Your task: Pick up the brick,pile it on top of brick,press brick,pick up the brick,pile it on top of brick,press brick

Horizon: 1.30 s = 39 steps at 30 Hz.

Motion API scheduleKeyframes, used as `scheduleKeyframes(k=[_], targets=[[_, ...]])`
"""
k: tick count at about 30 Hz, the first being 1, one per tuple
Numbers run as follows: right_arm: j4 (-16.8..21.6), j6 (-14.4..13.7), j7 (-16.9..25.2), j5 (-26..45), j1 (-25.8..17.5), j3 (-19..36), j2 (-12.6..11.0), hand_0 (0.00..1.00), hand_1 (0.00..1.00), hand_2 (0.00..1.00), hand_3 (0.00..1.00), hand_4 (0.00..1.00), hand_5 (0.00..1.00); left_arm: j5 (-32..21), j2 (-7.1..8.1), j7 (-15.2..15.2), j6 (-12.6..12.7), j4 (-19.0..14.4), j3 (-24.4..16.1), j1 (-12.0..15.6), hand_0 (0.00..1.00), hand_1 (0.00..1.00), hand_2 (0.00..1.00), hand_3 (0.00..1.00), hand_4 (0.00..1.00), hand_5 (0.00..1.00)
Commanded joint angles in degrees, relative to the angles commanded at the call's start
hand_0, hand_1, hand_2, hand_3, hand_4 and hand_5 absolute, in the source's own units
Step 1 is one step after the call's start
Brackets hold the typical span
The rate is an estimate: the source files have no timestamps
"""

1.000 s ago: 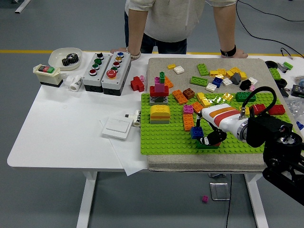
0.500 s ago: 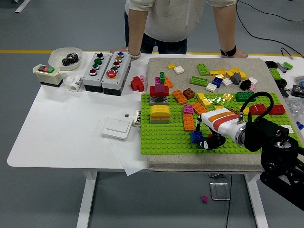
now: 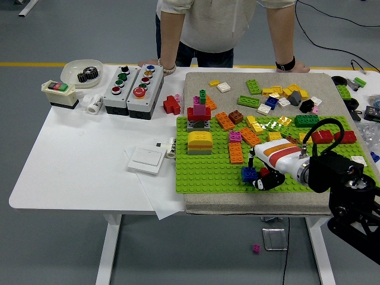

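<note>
A small blue brick (image 3: 248, 173) sits low on the green baseplate (image 3: 202, 175), near its front edge. My right hand (image 3: 260, 178), white with orange stripes, reaches in from the right. Its dark fingers (image 3: 265, 179) are curled against the blue brick's right side, and something red shows between them. An orange brick (image 3: 236, 152) stands just behind the blue one. Further left are a yellow brick (image 3: 200, 141) on a grey one and a tall mixed stack (image 3: 199, 111). My left arm is out of view.
Several loose bricks (image 3: 270, 98) lie on the grey mat behind the baseplate. Two button boxes (image 3: 133, 88), a white bowl (image 3: 81, 73), a switch (image 3: 59, 92) and a white plate (image 3: 146, 159) occupy the table's left. A person's hands (image 3: 289, 65) rest on the far edge.
My right hand has moved down toward the near edge with the blue brick. The dark green brick seen under the fingers earlier no longer shows.
</note>
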Motion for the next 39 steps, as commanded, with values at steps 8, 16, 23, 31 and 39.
scheduleKeyframes(k=[8, 16, 23, 31, 39], targets=[[-0.47, -0.23, 0.15, -0.33, -0.17, 0.06, -0.09, 0.096, 0.014, 0.105, 0.462, 0.741, 0.279, -0.03, -0.1, 0.04, 0.09, -0.02, -0.03, -0.02, 0.764, 0.726, 0.733, 0.588, 0.644, 0.662], [-0.86, -0.31, 0.24, -0.69, -0.27, 0.11, -0.23, 0.096, 0.016, 0.102, 0.461, 0.74, 0.283, 0.14, -0.14, 0.11, 0.11, -0.02, -0.14, 0.01, 0.765, 0.727, 0.733, 0.588, 0.643, 0.663], [-1.24, -0.41, 0.44, -1.04, -0.3, 0.03, -0.22, 0.098, 0.015, 0.104, 0.461, 0.741, 0.284, 0.3, -0.12, 0.15, 0.12, -0.04, -0.14, 0.01, 0.764, 0.727, 0.733, 0.587, 0.641, 0.662], [-1.12, -0.37, 0.64, -1.2, -0.13, -0.71, -0.21, 0.098, 0.015, 0.105, 0.462, 0.741, 0.295, 0.6, -0.1, 0.2, 0.13, -0.02, -0.23, 0.06, 0.764, 0.726, 0.733, 0.587, 0.641, 0.661], [-0.11, -0.34, 0.62, -1.63, 0.02, -0.46, -0.44, 0.099, 0.016, 0.108, 0.462, 0.743, 0.298, 1.08, -0.08, 0.33, 0.1, -0.02, -0.45, 0.27, 0.764, 0.727, 0.733, 0.587, 0.641, 0.663]])
